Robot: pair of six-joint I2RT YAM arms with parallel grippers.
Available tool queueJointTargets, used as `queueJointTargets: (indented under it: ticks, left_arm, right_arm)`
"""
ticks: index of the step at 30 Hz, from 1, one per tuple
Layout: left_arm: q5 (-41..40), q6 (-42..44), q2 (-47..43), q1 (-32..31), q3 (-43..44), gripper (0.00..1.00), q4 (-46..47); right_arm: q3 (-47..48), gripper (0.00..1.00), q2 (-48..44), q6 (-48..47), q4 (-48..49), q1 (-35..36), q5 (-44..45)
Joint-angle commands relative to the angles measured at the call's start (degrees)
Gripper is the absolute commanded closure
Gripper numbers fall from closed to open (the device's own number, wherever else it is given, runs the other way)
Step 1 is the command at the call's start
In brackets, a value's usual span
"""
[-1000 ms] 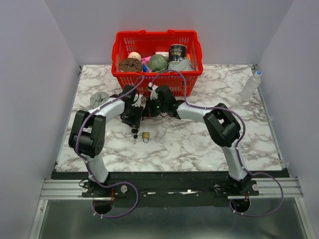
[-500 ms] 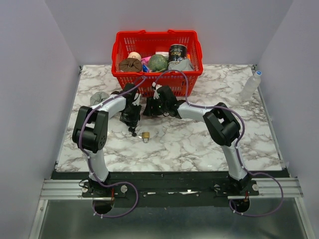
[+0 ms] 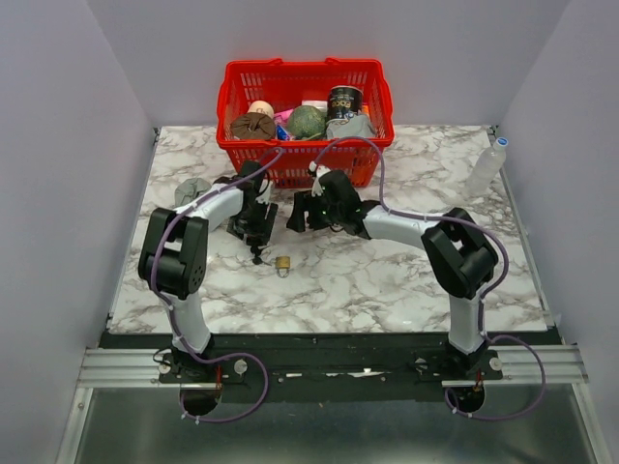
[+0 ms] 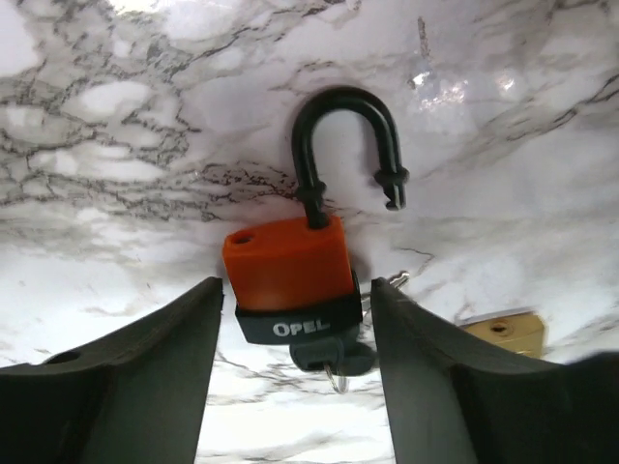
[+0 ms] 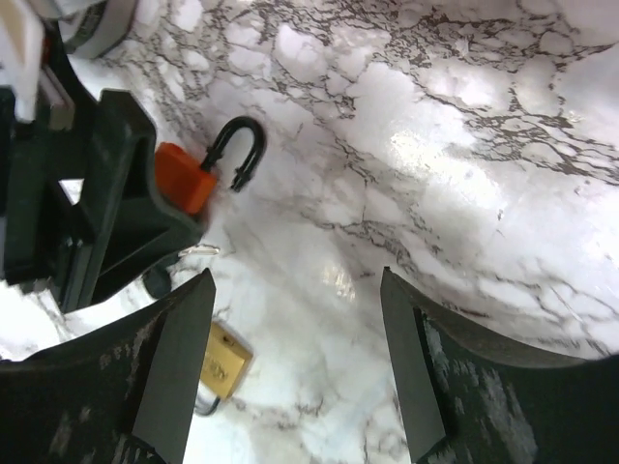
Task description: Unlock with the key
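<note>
Where the key (image 4: 327,359) sits: in the base of the orange padlock (image 4: 285,261), at the end away from its shackle (image 4: 340,145).
Left wrist view: the only one that shows the key plainly. The padlock's body lies between the fingers of the left gripper (image 4: 297,290).
Right wrist view: only the padlock's orange corner and shackle show past the left gripper's finger, and the key's black head shows below that finger.
Top view: the padlock is mostly under the left gripper.
Key's look: small black head with a thin wire ring; blade hidden inside the padlock.
Key's axis: in line with the padlock's body, head pointing away from the shackle.
Shackle: one leg free of the body.
State of the left gripper: jaws apart, flanking the padlock, with a gap on one side.
State of the right gripper (image 5: 297,280): jaws wide, nothing between them, near the padlock.
Beside it: the brass padlock (image 4: 503,333) lies flat on the marble table (image 3: 387,280), near the orange padlock's base.
</note>
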Motion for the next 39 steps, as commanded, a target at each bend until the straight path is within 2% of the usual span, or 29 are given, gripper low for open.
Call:
queueJointTargets:
  ticks: [1, 3, 6, 14, 19, 22, 24, 28, 30, 34, 39]
  left_arm:
    - [-0.22, -0.15, -6.25, 0.41, -0.68, 0.17, 3.66]
    - [0.3, -0.07, -8.18, 0.32, -1.21, 0.07, 4.28]
    - [0.66, 0.11, -10.2, 0.41, -1.65, 0.01, 4.89]
    - [0.39, 0.37, -21.08, -0.47, -5.77, 0.01, 7.79]
    - [-0.66, 0.72, -29.88, -1.79, -10.61, 0.01, 12.18]
    - [-1.01, 0.11, -35.42, -1.88, -12.63, 0.01, 15.17]
    - [-0.4, 0.02, -39.28, -1.88, -14.29, 0.01, 17.19]
    - [0.31, -0.68, -44.74, -1.88, -17.2, 0.01, 20.27]
    - [-0.74, -2.17, -47.72, -1.79, -18.6, 0.01, 21.85]
    - [-1.19, -3.93, -51.51, -1.7, -20.45, 0.01, 23.97]
    - [-1.36, -4.55, -53.1, -1.7, -21.25, 0.01, 24.23]
  right_arm:
    - [-4.04, 0.21, -6.22, -2.03, 2.14, -0.04, 2.21]
    - [-5.28, 0.21, -7.9, -2.38, 2.14, -0.04, 2.48]
    - [-7.82, 0.2, -11.06, -2.73, 2.06, 0.05, 2.83]
    - [-15.65, 0.15, -22.22, -4.58, -1.45, -0.3, 5.99]
    - [-19.08, 0.15, -30.3, -5.81, -4.18, -4.42, 3.01]
    - [-19.26, 0.14, -32.94, -8.7, -8.3, -5.66, 6.15]
    - [-19.43, 0.11, -33.66, -9.15, -11.38, -8.01, 7.83]
    - [-21.1, 0.11, -34.53, -8.01, -13.59, -17.42, 4.07]
    - [-21.8, 0.11, -34.54, -9.58, -14.64, -20.23, 6.33]
    - [-19.97, 0.12, -31.12, -13.36, -19.2, -21.04, 13.63]
    - [-18.64, 0.25, -26.54, -17.94, -22.38, -20.69, 11.71]
